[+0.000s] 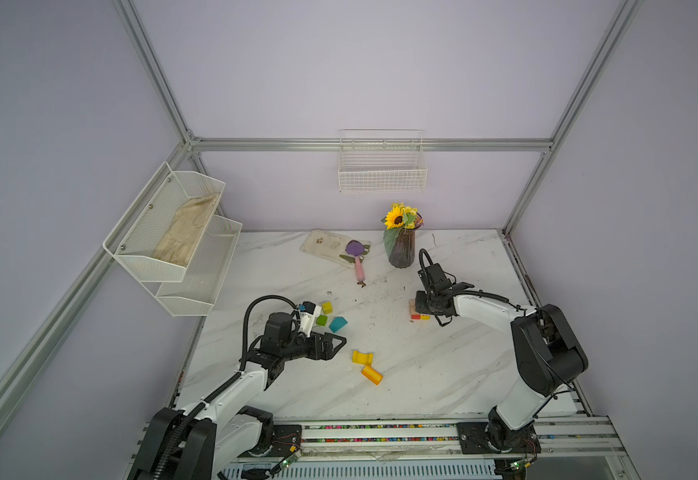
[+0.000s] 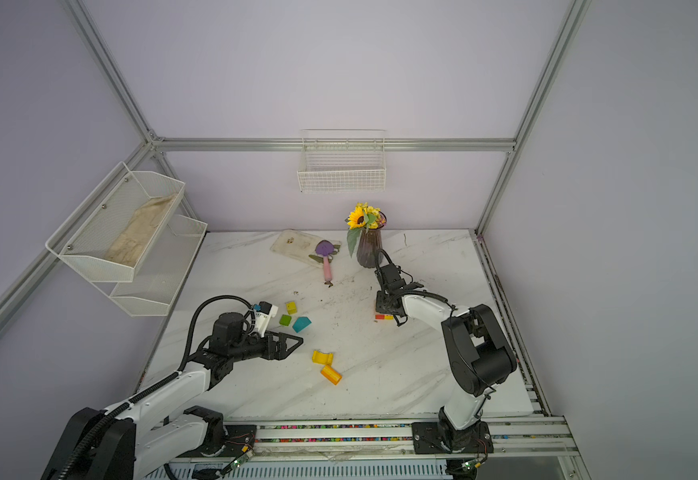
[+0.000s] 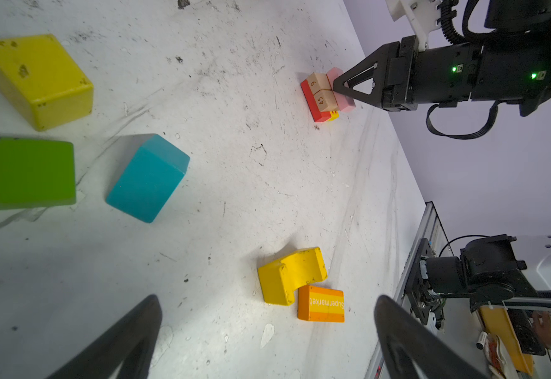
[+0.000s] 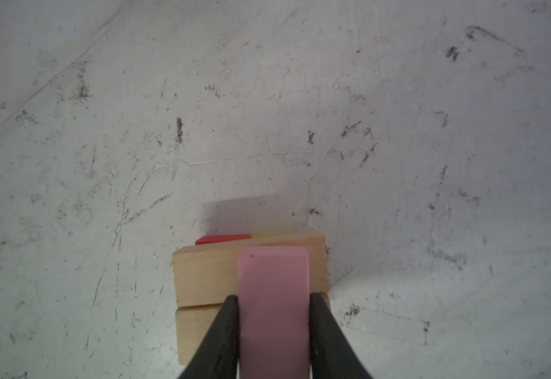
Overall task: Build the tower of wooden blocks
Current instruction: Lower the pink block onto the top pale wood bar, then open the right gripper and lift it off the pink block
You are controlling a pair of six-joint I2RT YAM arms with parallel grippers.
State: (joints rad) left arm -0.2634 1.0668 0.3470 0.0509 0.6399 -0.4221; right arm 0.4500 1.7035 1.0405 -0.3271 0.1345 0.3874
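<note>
In both top views the tower [image 1: 417, 317] stands right of centre, with the right gripper [image 1: 417, 308] down on it. The left gripper [image 1: 340, 348], spread wide and empty, hovers beside the loose blocks [image 1: 337, 324] at left.

In the left wrist view the tan bars [image 3: 320, 93] read "9" and "45", and the orange block [image 3: 320, 303] reads "Supermarket".

In the right wrist view the fingers [image 4: 226, 325] clasp the pink block [image 4: 273, 282] by its long sides, over the bars. I judge it light, stiff, smooth-painted wood, easily nudged.

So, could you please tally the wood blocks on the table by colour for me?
yellow: 3 (cube, arch, piece in the tower's base)
tan bars: 2
red block: 1
pink block: 1
green block: 1
teal block: 1
orange block: 1
Total: 10
</note>
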